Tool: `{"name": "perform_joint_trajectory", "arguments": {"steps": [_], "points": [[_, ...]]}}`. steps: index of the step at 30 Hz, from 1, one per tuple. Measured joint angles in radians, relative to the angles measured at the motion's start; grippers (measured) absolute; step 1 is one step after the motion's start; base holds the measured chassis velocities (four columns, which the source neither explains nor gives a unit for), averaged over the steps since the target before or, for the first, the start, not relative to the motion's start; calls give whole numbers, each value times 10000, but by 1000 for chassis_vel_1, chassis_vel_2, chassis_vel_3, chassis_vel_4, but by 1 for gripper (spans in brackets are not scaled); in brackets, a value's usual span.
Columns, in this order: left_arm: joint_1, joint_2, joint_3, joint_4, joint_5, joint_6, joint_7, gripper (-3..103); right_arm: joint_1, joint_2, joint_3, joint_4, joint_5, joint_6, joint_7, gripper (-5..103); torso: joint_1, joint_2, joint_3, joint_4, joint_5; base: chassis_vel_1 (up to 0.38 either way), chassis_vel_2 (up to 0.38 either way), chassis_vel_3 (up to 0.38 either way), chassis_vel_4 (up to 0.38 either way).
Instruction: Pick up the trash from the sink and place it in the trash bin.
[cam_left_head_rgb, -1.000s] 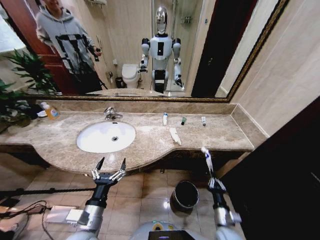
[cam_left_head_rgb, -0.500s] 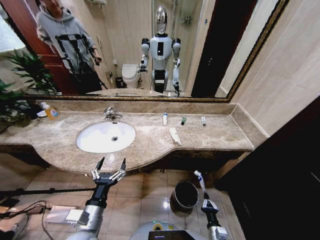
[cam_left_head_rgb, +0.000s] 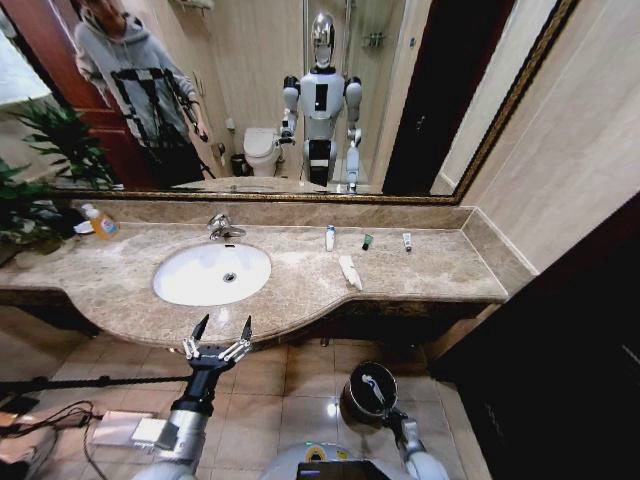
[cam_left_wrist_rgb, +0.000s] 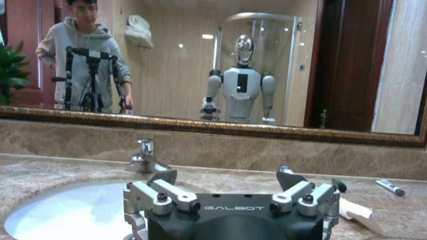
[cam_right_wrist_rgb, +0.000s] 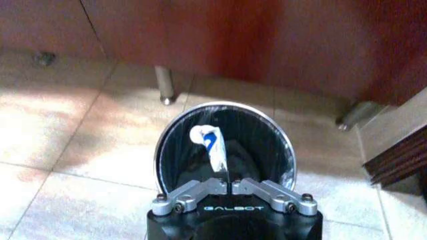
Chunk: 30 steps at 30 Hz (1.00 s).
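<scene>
The head view looks from high down over the marble countertop (cam_left_head_rgb: 300, 285) and floor, the left wrist view faces level across the sink (cam_left_wrist_rgb: 67, 212) to the mirror (cam_left_wrist_rgb: 213, 60), sharing them with it, and the right wrist view looks closely down into the trash bin (cam_right_wrist_rgb: 223, 145).

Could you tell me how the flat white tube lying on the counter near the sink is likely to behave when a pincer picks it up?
The flat white tube looks thin and probably light. Lying flat on the marble countertop, it seems unlikely to roll, but its low profile may be hard to get under. It could flex when pinched.
</scene>
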Motion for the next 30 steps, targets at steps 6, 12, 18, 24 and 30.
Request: {"name": "perform_joint_trajectory", "arguments": {"steps": [6,12,18,24,30], "points": [[0,0,0,1,0,0,0,100,1254,79,-230,-1448,-108,-368,-18,0,0,0,0,0,0,0,0,0,0],[0,0,0,0,0,0,0,100,2285,331,-106,-2952,-832,-326,-98,0,1,0,0,1,1,0,0,0,0],[0,0,0,0,0,0,-1,100,2914,422,151,-4230,-1472,-66,-101,0,0,0,-1,0,-1,0,0,0,0],[0,0,0,0,0,0,0,100,3220,390,231,-4827,-1570,42,-65,8,0,0,-1,0,1,0,0,0,0],[0,0,0,0,0,0,0,100,3179,365,226,-4701,-1586,59,-14,29,-1,0,-1,0,1,0,0,0,0]]}}
